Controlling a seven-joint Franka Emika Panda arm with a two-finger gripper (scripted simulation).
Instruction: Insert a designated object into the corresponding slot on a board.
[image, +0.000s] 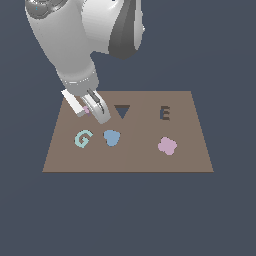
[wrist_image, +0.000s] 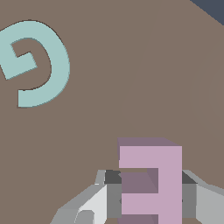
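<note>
The pale pink E block (wrist_image: 170, 175) sits between my gripper's (wrist_image: 151, 194) two fingers, whose dark pads (wrist_image: 113, 192) touch its two sides, so the gripper is shut on it. In the exterior view the gripper (image: 92, 111) is over the far left part of the brown board (image: 150, 160), and only a sliver of the pink E (image: 86, 109) shows between the fingers. I cannot tell whether the E rests on the board or is held just above it. The dark E-shaped slot (image: 165, 113) is on the board's far right part, well apart from the gripper.
A dark inverted-triangle cutout (image: 122, 111) lies just to the exterior view's right of the gripper. A teal G (image: 83, 138) and a blue blobby piece (image: 111, 137) sit in front of it. A pink clover-like piece (image: 167, 146) sits below the E slot. The teal G also shows in the wrist view (wrist_image: 37, 63).
</note>
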